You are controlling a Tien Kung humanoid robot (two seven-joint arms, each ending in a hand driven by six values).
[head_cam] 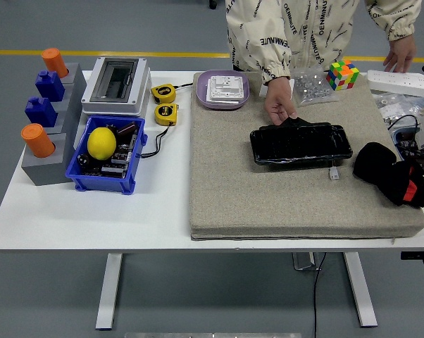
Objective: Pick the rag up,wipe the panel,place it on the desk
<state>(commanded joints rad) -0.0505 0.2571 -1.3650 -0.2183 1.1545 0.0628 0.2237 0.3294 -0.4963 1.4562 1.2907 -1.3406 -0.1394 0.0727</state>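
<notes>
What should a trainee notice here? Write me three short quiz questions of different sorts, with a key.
1. True or false: the black rag lies on top of the panel.
2. What is touching the panel's far left corner? A. a person's hand B. a robot hand C. a tape measure
3. Fill in: the lemon sits in the ___ bin.

Key: 1 false, it lies on the mat to the panel's right; 2 A; 3 blue.
</notes>
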